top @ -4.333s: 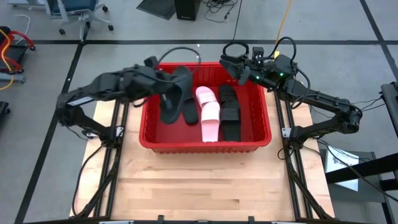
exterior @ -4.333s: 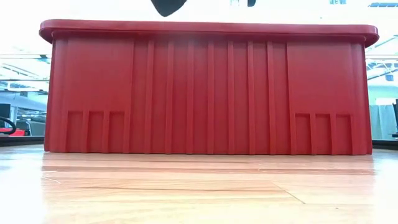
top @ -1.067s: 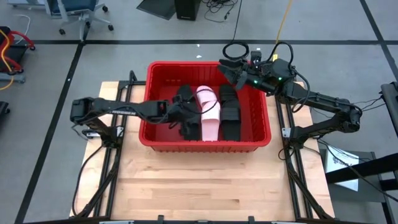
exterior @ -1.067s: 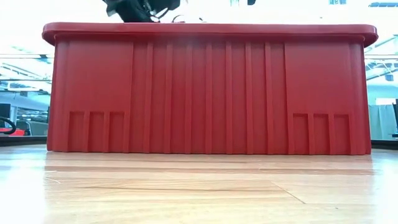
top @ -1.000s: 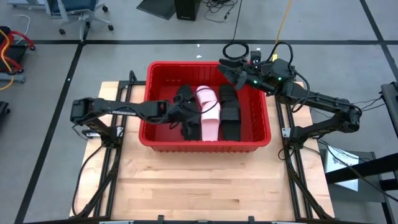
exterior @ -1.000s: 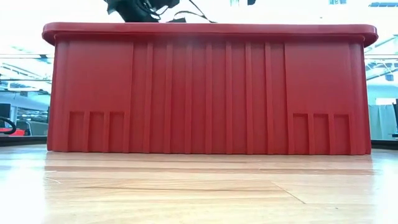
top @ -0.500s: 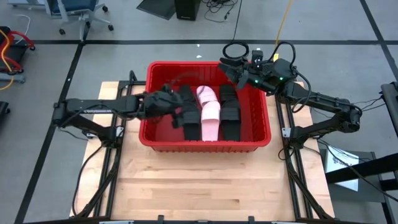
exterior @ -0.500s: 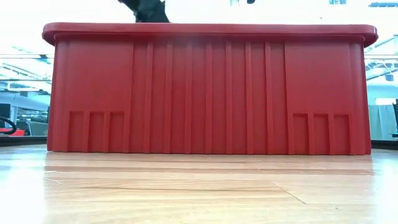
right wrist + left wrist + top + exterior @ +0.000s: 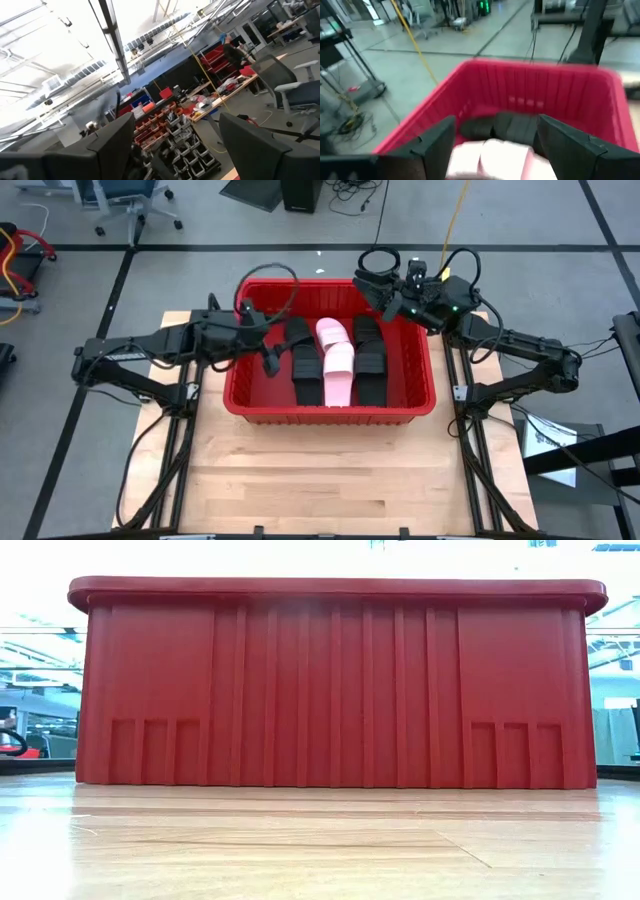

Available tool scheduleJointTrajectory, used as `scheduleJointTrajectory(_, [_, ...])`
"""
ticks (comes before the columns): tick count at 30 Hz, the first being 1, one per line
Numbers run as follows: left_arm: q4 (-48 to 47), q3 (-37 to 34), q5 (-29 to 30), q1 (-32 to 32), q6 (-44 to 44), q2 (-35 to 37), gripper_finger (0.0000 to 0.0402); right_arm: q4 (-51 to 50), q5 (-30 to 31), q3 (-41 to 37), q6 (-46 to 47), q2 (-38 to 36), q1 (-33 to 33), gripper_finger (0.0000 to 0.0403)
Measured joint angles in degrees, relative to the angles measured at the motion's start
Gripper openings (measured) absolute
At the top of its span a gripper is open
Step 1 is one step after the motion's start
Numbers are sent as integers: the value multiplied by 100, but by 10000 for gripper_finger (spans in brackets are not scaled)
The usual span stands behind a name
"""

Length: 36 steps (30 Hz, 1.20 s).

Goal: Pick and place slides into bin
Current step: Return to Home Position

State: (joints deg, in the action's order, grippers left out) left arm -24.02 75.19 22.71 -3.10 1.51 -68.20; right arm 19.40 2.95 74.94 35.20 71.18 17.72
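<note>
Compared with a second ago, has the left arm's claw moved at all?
Yes. In the high view the left gripper has drawn back from above the black slide toward the red bin's left wall.

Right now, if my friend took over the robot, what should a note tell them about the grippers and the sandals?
Left gripper: open and empty, above the left part of the big red plastic bin.
Right gripper: open and empty, above the bin's far right corner.
Slides: all lie inside the bin in three rows: matte black slide sandals, pale pink slide sandals, then a second black row.
Done: no slide shows on the light wooden table, so the packing looks finished.
Left: probably only parking both arms clear of the bin.
</note>
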Motion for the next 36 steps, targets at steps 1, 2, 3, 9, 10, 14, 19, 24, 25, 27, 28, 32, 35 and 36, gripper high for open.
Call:
scheduleJointTrajectory(1, [-128, 29, 78, 35, 51, 2, 275, -4, 22, 0, -4, 0, -15, 281])
scheduleJointTrajectory(2, [-60, 62, 143, 64, 113, -15, 275, -15, 23, 0, -13, 0, -20, 281])
scheduleJointTrajectory(3, [13, 77, 175, 79, 158, -32, 274, -19, 24, 0, -15, 0, -20, 281])
scheduleJointTrajectory(9, [-148, 51, 281, 104, 240, -83, 275, -20, 23, 0, 52, 0, -39, 281])
scheduleJointTrajectory(10, [-147, 51, 281, 124, 242, -86, 275, -15, 21, 0, 70, 0, -61, 281])
scheduleJointTrajectory(14, [-130, 51, 286, 197, 309, -86, 274, 7, 25, 0, 50, 0, -129, 281])
scheduleJointTrajectory(19, [23, 51, 285, 261, 319, -86, 274, 7, 25, 0, 17, 0, -197, 281])
scheduleJointTrajectory(24, [398, 102, 285, 340, 456, -73, 275, 35, 23, 0, 15, 0, -210, 281])
scheduleJointTrajectory(25, [392, 187, 283, 358, 462, -73, 275, 94, 17, 0, 15, 1, -210, 281])
scheduleJointTrajectory(27, [266, 451, 281, 372, 437, -83, 274, 276, 2, 0, 12, 2, -210, 281])
scheduleJointTrajectory(28, [214, 619, 283, 373, 438, -121, 274, 371, -6, 0, 12, 2, -210, 281])
scheduleJointTrajectory(32, [-187, 1351, 282, 370, 424, -271, 274, 696, -75, 0, -146, 0, -226, 281])
scheduleJointTrajectory(35, [-228, 1866, 281, 370, 342, -348, 274, 978, -186, 0, -313, 2, -288, 281])
scheduleJointTrajectory(36, [-340, 2030, 261, 370, 281, -350, 274, 1041, -199, 0, -340, 0, -324, 281])
